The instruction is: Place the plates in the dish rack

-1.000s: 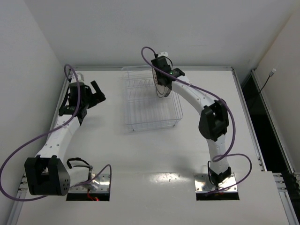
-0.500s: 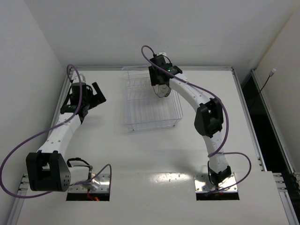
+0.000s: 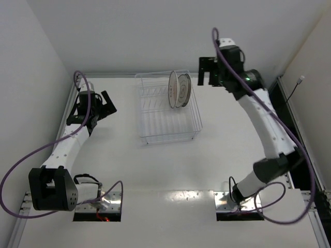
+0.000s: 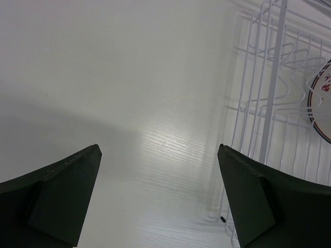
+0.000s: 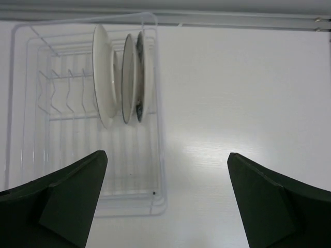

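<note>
Three plates [image 5: 127,77] stand on edge, side by side, between the prongs at the far right end of the clear wire dish rack [image 5: 160,155]. From above the plates [image 3: 179,89] show as a tight upright stack in the dish rack [image 3: 155,124]. My right gripper [image 3: 203,71] hangs open and empty, raised to the right of the rack; in its wrist view the right gripper [image 5: 166,155] looks down on rack and table. My left gripper [image 3: 109,102] is open and empty, left of the rack. In its wrist view the left gripper [image 4: 159,150] faces the rack's side [image 4: 269,103] and a plate's rim [image 4: 320,111].
The white table [image 3: 170,170] is walled on the left, back and right. A metal rail [image 3: 217,75] runs along the back edge. Both arm bases sit at the near edge.
My right gripper has opened and let go of a plate, which now stands in the rack. The right arm has lifted and swung away to the right. The left arm has barely moved.
</note>
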`<state>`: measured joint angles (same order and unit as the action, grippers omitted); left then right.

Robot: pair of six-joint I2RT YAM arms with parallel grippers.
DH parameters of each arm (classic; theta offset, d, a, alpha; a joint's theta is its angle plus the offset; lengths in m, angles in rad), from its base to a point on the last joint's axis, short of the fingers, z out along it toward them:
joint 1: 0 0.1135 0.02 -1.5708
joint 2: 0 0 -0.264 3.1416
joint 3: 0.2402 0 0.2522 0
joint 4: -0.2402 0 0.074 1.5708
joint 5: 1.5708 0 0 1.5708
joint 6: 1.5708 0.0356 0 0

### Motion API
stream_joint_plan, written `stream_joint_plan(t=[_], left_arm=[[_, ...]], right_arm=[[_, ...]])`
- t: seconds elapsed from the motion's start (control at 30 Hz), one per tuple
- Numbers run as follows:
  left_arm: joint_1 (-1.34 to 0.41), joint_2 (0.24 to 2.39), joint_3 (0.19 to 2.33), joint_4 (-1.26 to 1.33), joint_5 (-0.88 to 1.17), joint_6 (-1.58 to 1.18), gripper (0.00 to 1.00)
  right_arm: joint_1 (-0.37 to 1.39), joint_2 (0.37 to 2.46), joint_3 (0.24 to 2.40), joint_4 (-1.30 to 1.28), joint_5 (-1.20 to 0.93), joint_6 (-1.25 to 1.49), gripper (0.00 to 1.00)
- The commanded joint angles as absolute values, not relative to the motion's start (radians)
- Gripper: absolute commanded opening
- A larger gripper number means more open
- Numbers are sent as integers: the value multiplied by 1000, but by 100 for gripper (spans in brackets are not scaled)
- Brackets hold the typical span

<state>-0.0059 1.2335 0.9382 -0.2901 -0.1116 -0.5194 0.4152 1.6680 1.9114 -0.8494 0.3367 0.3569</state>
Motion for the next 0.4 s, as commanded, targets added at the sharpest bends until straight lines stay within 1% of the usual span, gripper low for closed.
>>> stream_joint_plan(t=[0.0, 0.1, 0.2, 0.23, 0.33, 0.37], left_arm=[[-9, 1239, 977, -282, -127, -506, 95], [-9, 1239, 977, -282, -137, -506, 95], [-9, 1239, 977, -282, -137, -497, 95], [-9, 1239, 977, -282, -137, -497, 95], [-9, 1249, 968, -282, -137, -497, 95], [-9, 1249, 968, -282, -137, -497, 95]], right_arm=[[387, 1496, 1830, -952, 276, 325, 100], [387, 1356, 1715, -980, 229, 325, 100], [377, 1214, 1496, -971, 195, 325, 100], [377, 1183, 1455, -971, 195, 325, 100], [368, 1074, 1324, -971, 267, 365, 100], [368, 1051, 1304, -971, 328, 365, 100]])
